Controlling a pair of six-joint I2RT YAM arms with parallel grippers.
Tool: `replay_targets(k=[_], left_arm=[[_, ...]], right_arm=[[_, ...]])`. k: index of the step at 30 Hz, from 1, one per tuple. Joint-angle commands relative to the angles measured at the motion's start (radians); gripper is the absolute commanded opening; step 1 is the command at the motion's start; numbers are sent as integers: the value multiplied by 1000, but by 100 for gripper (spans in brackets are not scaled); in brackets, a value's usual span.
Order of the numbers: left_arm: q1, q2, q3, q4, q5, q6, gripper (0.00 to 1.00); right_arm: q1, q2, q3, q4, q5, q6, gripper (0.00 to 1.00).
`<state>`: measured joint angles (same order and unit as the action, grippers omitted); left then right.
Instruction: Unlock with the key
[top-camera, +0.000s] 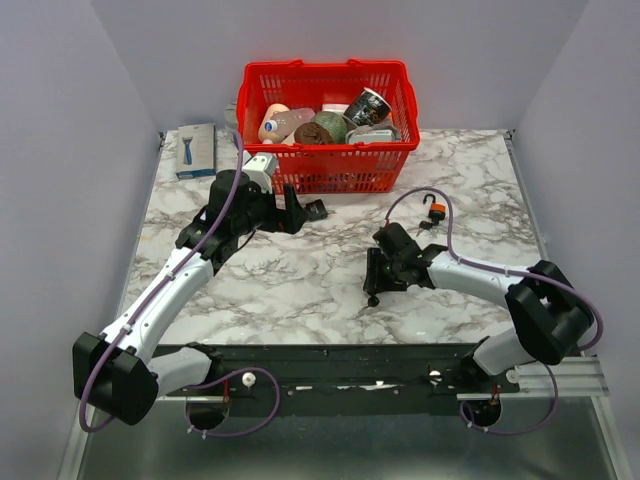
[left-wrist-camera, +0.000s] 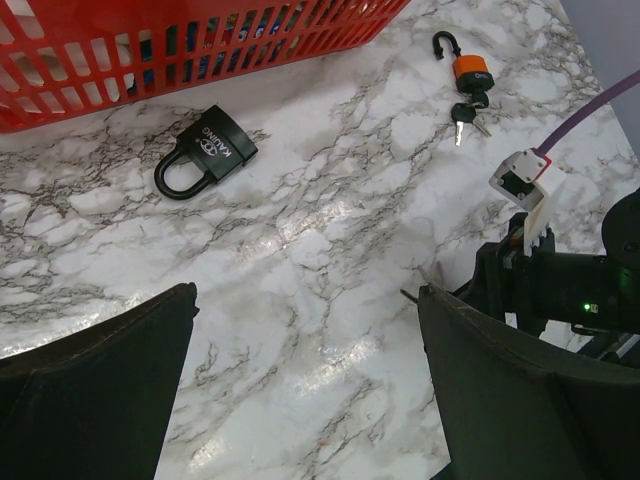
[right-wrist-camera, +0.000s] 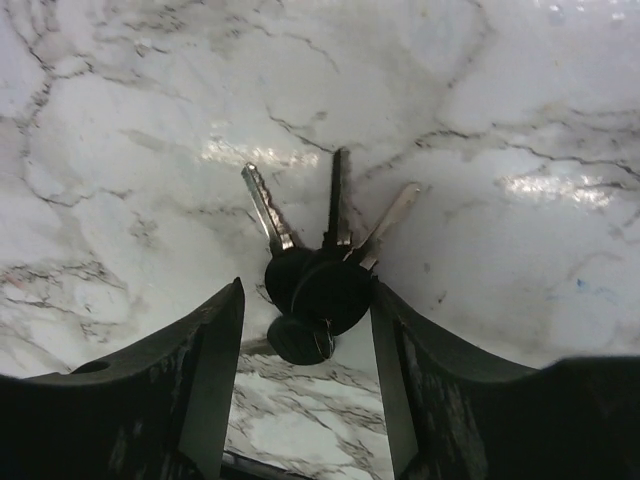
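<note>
Right gripper (right-wrist-camera: 307, 292) is seen half-closed around the keys (right-wrist-camera: 322, 288), unclamped, while the left gripper (left-wrist-camera: 306, 296) is spread wide.

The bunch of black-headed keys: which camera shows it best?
Right wrist: the four keys lie, three of them fanned out, between the fingers of the right gripper. From above, that gripper hides them; the left wrist view barely shows them.

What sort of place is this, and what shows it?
Probably a robotics test bench: a left arm and right arm bolted to a marble-pattern table, plain walls boxing it in, and a red basket of props.
</note>
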<state>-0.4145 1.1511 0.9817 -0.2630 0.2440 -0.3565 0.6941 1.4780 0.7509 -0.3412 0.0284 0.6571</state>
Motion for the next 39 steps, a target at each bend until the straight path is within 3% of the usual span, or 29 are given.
replay_targets(k=[1,7,10,13,24,31,39], left_arm=[[-4,-17,3,19,6,4,98],[-4,-17,3,19,3,5,98],[-4,-19,3,19,-8,7,98],[-4,-22,2,19,-18,8,98],[-4,-21,2,16,-51,24,98],[-4,-36,5,15,-49,24,98],[-4,-50,6,15,-51,25,99]], right_arm=[[28,54,25,54,-16,-8,59],[100,30,62,-22,168,-88,59],[101,2,106,-1,223,-154,76],[90,18,162,77,283,-206,85],[-83,342,381,381,111,-74,33],[-117,508,496,501,74,59,25],[-94,702,709,426,-47,170,21]])
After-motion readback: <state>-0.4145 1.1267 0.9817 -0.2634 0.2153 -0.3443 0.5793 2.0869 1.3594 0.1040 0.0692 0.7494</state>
